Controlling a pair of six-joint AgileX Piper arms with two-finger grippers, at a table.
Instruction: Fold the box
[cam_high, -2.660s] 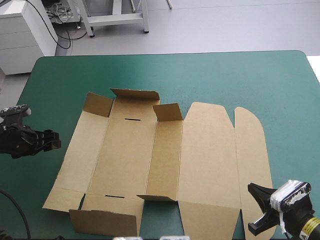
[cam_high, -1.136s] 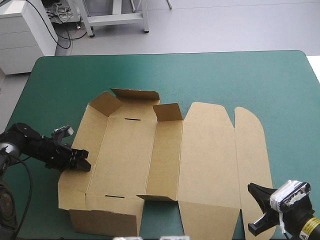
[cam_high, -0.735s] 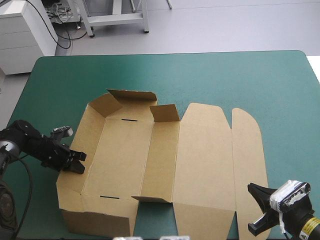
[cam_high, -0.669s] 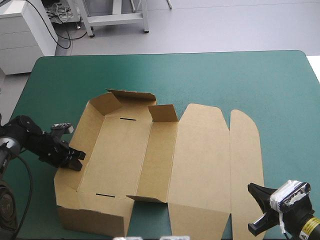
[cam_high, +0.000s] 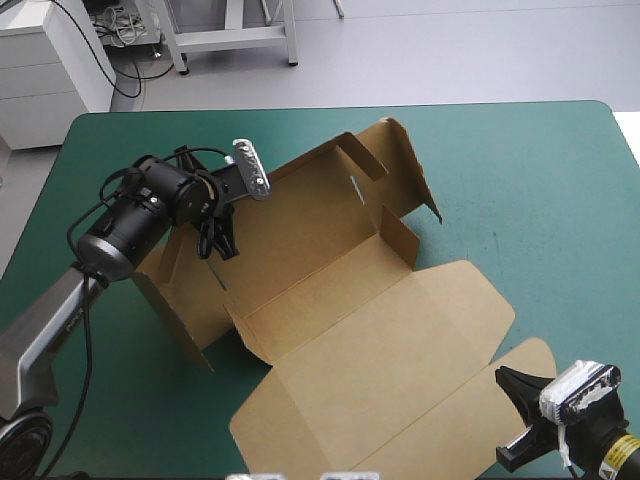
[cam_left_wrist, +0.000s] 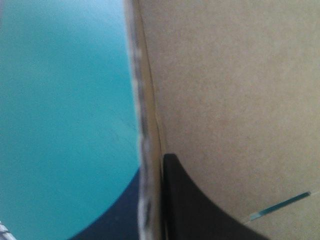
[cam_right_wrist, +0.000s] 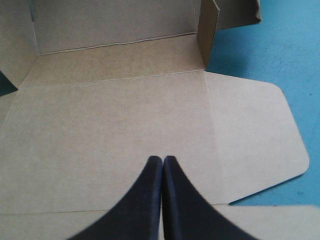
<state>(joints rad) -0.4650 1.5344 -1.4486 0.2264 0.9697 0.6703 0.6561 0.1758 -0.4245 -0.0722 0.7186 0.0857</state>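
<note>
Swung askew, creased brown box (cam_high: 380, 340) tilts.

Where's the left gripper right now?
High view, left of centre: the left gripper is clamped on the raised left wall of the box.

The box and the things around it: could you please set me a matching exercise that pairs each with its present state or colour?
Things:
1. left gripper
2. right gripper
3. box
4. table

States:
A. teal-green cover
B. shut, holding nothing
C. brown, some walls raised
D. shut on a wall of the box

Pairs: 1-D, 2-B, 3-C, 4-A.
</note>
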